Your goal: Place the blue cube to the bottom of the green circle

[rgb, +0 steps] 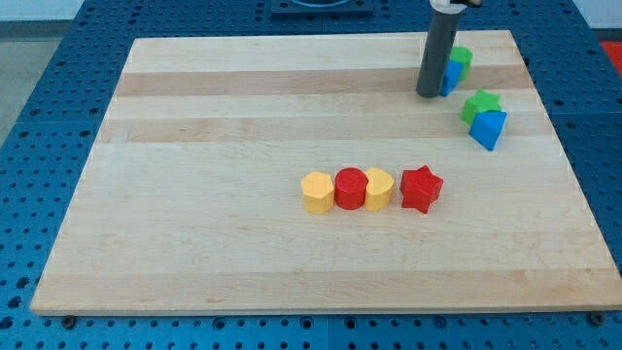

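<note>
The blue cube [452,76] sits near the board's top right corner, mostly hidden behind my rod. The green circle [461,60] is just above and right of it, touching or nearly touching. My tip [429,94] rests on the board at the cube's left side, against it or very close.
A green star [479,105] and a blue block [489,129] lie lower at the view's right. A row in the middle holds a yellow block [317,192], a red cylinder [350,188], a yellow block [379,188] and a red star [421,188]. The wooden board [243,117] has a blue pegboard around it.
</note>
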Controlling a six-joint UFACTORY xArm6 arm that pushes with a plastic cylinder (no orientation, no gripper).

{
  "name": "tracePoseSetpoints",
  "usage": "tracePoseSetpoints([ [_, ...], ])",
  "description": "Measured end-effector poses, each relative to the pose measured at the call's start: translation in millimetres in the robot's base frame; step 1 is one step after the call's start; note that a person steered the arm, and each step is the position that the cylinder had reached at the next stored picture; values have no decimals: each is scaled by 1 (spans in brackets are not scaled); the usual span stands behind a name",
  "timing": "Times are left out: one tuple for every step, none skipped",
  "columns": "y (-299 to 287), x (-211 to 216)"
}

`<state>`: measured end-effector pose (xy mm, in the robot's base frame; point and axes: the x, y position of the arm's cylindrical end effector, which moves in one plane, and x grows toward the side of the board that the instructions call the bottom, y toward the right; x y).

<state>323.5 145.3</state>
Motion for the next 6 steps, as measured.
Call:
tracePoseSetpoints([
  [-24,0],
  [-39,-21],
  [-30,-44],
  [-9,-43],
  [3,-25],
  [6,-10],
])
